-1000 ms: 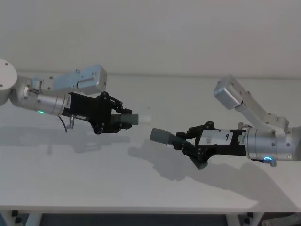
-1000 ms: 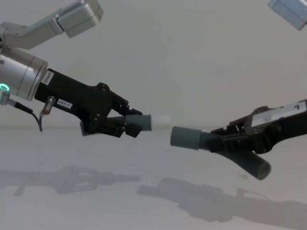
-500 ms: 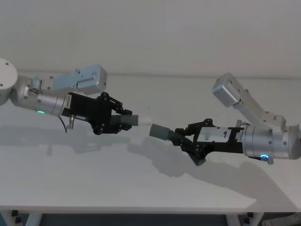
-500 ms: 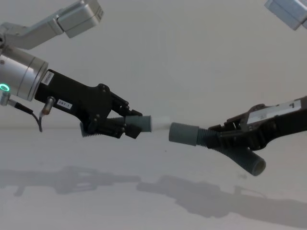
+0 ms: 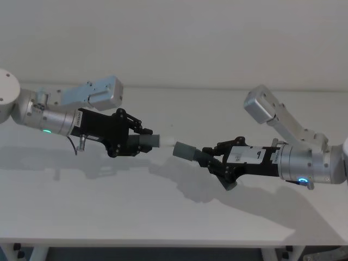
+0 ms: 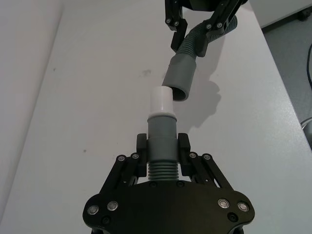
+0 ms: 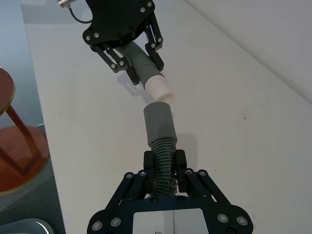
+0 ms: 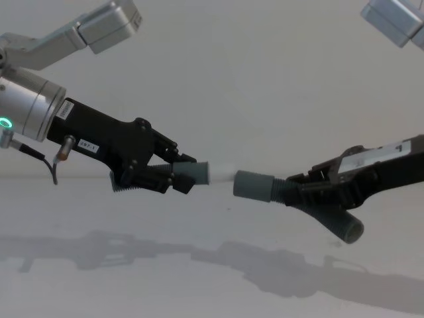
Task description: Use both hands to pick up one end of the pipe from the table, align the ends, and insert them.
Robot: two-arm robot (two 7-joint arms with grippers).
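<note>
Prob. a lab: bare white table (image 5: pixel 163 217), blank wall (image 5: pixel 174 38)

Plain white table (image 5: pixel 136 212), shadows only

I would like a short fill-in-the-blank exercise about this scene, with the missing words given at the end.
1. The left gripper holds the pipe piece with the ____ tip.
2. The right gripper holds the elbow piece by its ____ section.
3. Both pieces are held ____ the table, not resting on it.
4. In the left wrist view, the tip is not yet ____ the grey mouth.

Missing words: white; ribbed; above; inside
</note>
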